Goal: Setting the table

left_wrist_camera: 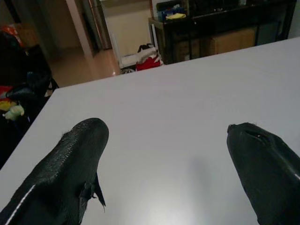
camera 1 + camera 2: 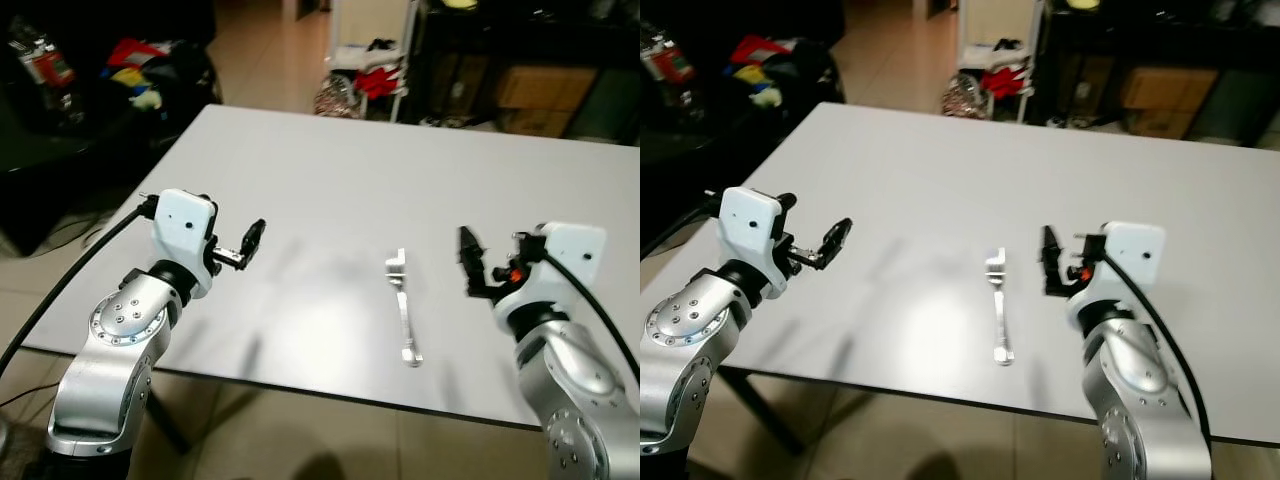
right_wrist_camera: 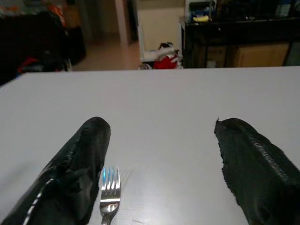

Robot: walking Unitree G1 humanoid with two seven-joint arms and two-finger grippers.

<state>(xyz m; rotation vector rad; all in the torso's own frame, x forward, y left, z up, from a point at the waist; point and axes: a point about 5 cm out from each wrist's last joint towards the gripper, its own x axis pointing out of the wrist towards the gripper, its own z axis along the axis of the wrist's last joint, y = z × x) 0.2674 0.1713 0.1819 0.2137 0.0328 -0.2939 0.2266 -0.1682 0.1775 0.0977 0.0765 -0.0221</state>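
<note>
A silver fork [image 2: 402, 305] lies on the white table [image 2: 330, 180] near the front edge, its tines pointing away from me. My right gripper [image 2: 468, 262] hovers just to the right of the fork and is open, nothing between its fingers; in the right wrist view the fork's tines [image 3: 109, 185] show beside one black finger [image 3: 77, 168]. My left gripper [image 2: 250, 245] hangs over the table's left front part, well left of the fork. It is open too, and in the left wrist view bare tabletop lies between its fingertips [image 1: 84, 140].
The table's front edge [image 2: 300, 385] runs just below the fork, with tiled floor beyond. Behind the table stand a dark sofa with colourful clutter [image 2: 130, 70], a white rack with red things [image 2: 372, 75] and a dark shelf with cardboard boxes [image 2: 540, 90].
</note>
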